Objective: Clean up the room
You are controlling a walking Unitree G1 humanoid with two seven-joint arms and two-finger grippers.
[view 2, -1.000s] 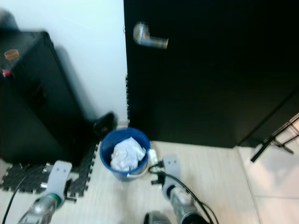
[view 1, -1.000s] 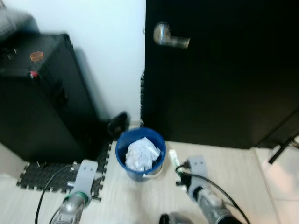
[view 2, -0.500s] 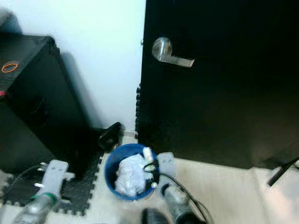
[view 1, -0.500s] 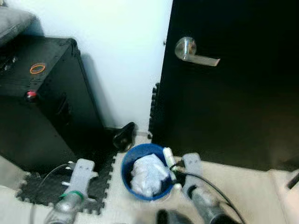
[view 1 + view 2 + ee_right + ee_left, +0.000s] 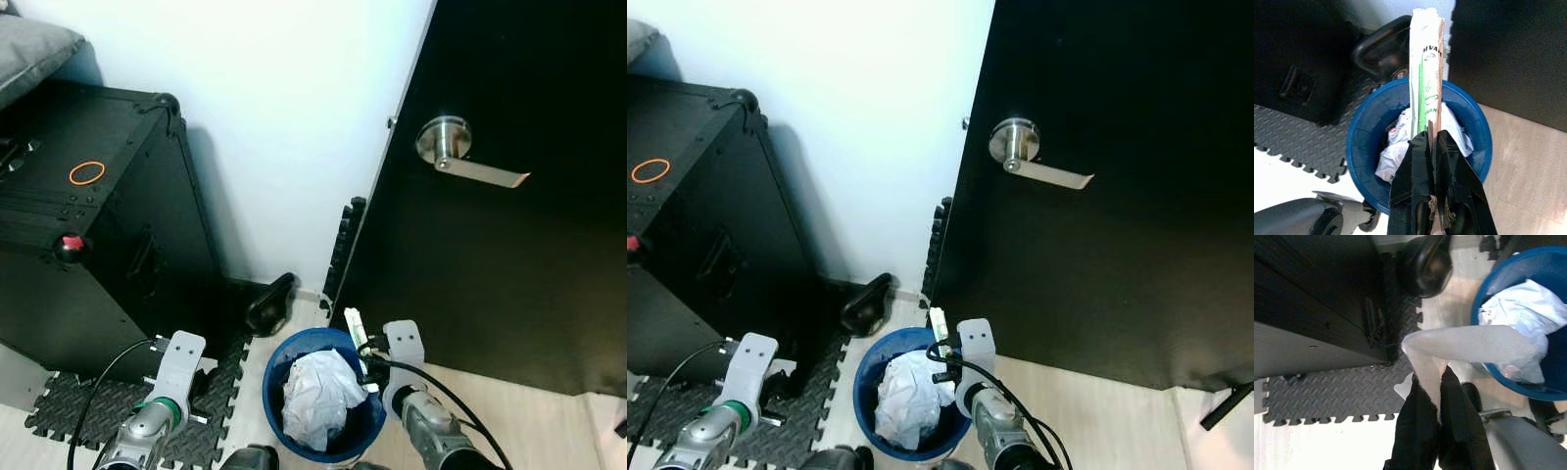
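A blue bin stands on the floor by the door, with crumpled white paper inside. My right gripper is shut on a long white-and-green paper wrapper. It holds the wrapper upright over the bin's right rim. My left gripper is shut on a pale scrap of paper, which reaches toward the bin's left side. The left wrist sits over the foam mat, left of the bin.
A big black case stands at the left against the white wall. The black door with its lever handle is at the right. Black foam mat tiles and a long black object lie near the bin.
The camera has shifted, so the bin now sits nearer and more central. My right gripper has carried the wrapper from beside the bin to over its rim.
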